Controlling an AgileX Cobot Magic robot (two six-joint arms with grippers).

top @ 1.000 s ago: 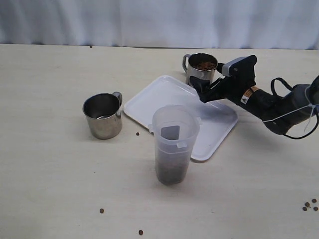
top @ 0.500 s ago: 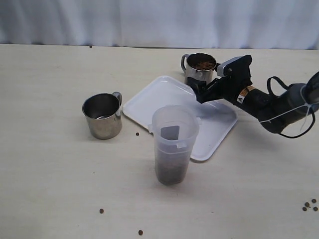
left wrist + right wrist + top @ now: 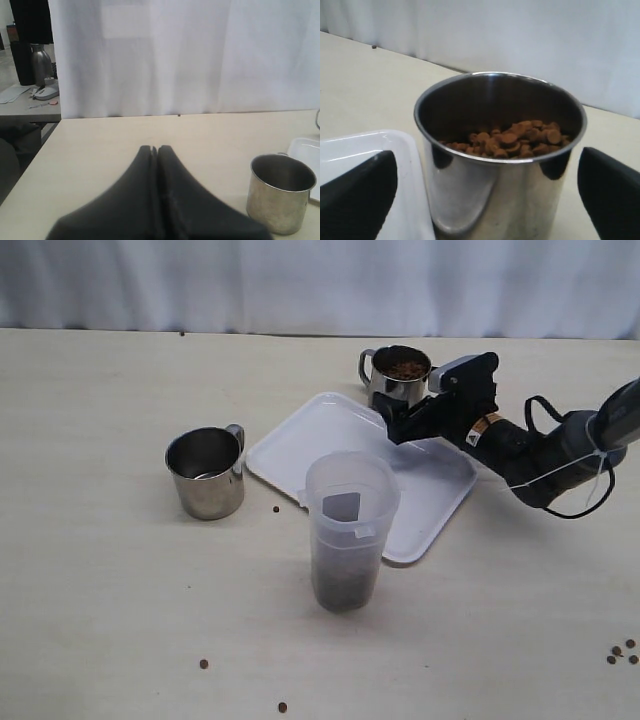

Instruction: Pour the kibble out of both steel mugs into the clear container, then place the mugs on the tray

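Observation:
A steel mug (image 3: pixel 400 378) full of kibble (image 3: pixel 404 368) stands at the tray's far corner. My right gripper (image 3: pixel 412 408) is open just in front of it. In the right wrist view its fingers (image 3: pixel 360 192) stand wide on either side of that mug (image 3: pixel 500 165), not touching it, with brown kibble (image 3: pixel 517 136) inside. The second steel mug (image 3: pixel 206 472) stands empty left of the white tray (image 3: pixel 330 440), and the left wrist view shows it too (image 3: pixel 281 192). The clear container (image 3: pixel 349 525) stands in front of the tray with kibble in its bottom. My left gripper (image 3: pixel 154 151) is shut and empty.
Loose pellets lie on the table at the front right (image 3: pixel 620 652), at the front left (image 3: pixel 204 663) and beside the empty mug (image 3: pixel 277 508). A white curtain hangs behind the table.
My right gripper has crept left and farther back towards the full mug, still open. The full mug has shifted a little to the left; the empty mug, the container and the tray have stayed where they were.

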